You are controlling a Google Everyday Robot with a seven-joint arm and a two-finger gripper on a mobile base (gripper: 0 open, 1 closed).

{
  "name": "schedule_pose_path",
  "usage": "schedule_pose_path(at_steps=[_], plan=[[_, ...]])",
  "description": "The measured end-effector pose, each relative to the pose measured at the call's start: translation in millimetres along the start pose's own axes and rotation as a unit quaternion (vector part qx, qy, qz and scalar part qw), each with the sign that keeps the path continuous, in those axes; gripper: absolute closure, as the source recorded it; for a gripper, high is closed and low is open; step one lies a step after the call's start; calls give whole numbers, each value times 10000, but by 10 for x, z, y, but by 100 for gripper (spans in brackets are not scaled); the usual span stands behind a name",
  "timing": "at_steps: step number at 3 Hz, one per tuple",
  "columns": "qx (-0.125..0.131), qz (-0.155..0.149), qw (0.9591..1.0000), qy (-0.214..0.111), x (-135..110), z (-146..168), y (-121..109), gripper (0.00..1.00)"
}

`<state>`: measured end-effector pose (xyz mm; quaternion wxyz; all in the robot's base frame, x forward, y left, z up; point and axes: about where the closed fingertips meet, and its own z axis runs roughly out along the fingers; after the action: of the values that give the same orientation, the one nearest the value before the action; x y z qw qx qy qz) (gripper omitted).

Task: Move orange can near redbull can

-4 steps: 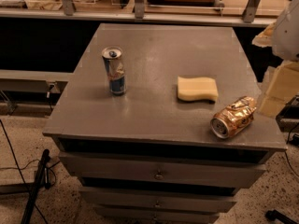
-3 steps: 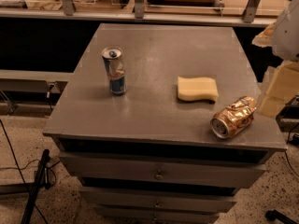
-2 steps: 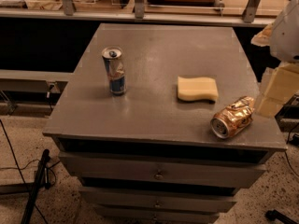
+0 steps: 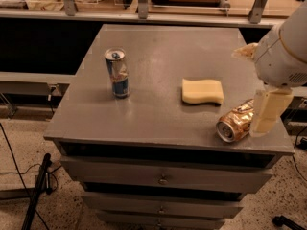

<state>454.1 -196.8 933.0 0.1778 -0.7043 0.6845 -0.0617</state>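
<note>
The orange can lies on its side near the front right corner of the grey table, its silver top facing the front. It is crinkled and copper-orange. The redbull can stands upright on the left part of the table, slim, blue and silver. My gripper hangs at the right edge of the table, right beside the orange can's far end and partly in front of it. The white arm rises above it. The two cans are far apart.
A yellow sponge lies flat between the two cans, closer to the orange can. The table is a drawer cabinet with drawers below. A rail and shelf run behind it. A black stand is on the floor at the left.
My gripper has moved down and to the left, from beside the table's right edge to right next to the orange can. The cans and the sponge have not moved.
</note>
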Motion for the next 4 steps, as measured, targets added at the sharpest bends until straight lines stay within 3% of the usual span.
schedule_pose_path(at_steps=[1,2,3,4], plan=[[18,-823,9966,-80,-29,179,86,0],[-50,-1639,9865,-33,13,368,174,0],[-141,-2123,9771,60,88,525,189,0],[-227,-2424,9699,92,127,645,200,0]])
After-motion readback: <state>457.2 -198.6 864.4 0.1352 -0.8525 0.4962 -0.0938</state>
